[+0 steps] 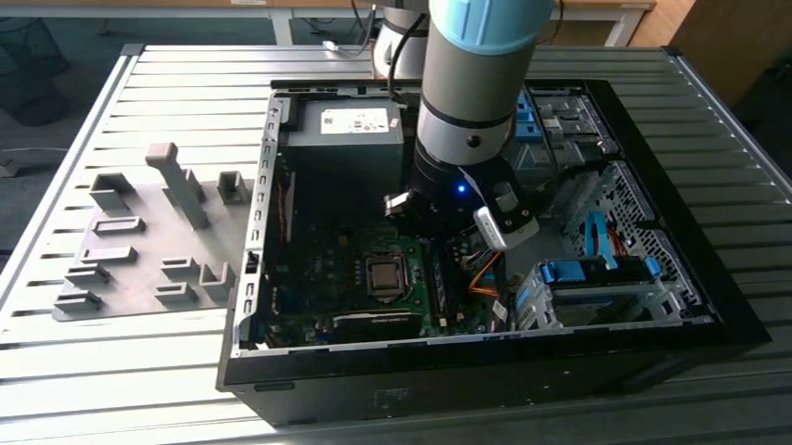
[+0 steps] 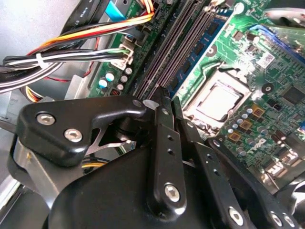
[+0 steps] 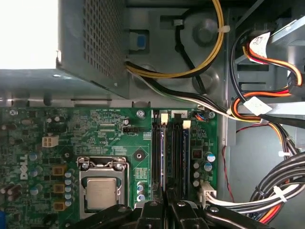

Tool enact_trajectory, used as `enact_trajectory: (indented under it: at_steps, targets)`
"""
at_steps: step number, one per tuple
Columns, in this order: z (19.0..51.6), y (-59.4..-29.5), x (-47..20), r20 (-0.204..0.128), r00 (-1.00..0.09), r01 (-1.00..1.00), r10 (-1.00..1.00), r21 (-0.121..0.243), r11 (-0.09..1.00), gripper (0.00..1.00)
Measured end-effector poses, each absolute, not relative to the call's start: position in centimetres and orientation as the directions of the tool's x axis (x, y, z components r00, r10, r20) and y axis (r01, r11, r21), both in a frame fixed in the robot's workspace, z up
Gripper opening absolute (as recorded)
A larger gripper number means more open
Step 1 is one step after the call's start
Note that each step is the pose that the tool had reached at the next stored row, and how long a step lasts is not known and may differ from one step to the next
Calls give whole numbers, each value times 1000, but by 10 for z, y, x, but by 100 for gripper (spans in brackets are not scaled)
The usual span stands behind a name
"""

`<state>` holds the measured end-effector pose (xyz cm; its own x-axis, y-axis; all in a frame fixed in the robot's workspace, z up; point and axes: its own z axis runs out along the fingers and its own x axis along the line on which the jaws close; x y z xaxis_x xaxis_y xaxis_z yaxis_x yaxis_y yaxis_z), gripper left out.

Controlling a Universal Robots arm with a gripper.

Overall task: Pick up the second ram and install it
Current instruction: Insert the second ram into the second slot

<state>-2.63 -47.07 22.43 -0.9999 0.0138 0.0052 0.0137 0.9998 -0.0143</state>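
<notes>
My gripper (image 1: 436, 252) is down inside the open computer case (image 1: 693, 315), over the memory slots beside the processor socket (image 3: 101, 191). In both wrist views its black fingers (image 2: 164, 143) stand nearly together, tips (image 3: 167, 198) straddling a thin dark stick, the second ram (image 3: 166, 157). That stick stands on edge in a slot and runs away from the tips towards a white clip (image 3: 164, 117). Another stick sits in a slot on the side away from the socket.
Bundles of coloured cables (image 3: 267, 114) hang close beside the slots. The grey power supply (image 1: 352, 125) lies beyond the slot ends. A blue drive cage (image 1: 594, 278) is on the exterior view's right. A grey fixture plate with blocks (image 1: 148, 241) lies outside the case on that view's left.
</notes>
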Motion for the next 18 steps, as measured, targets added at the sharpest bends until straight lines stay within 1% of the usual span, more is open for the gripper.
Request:
enact_trajectory:
  at_steps: [18]
  targets:
    - [215,-471,-25,7,-1000,14,14,-14,1000,14]
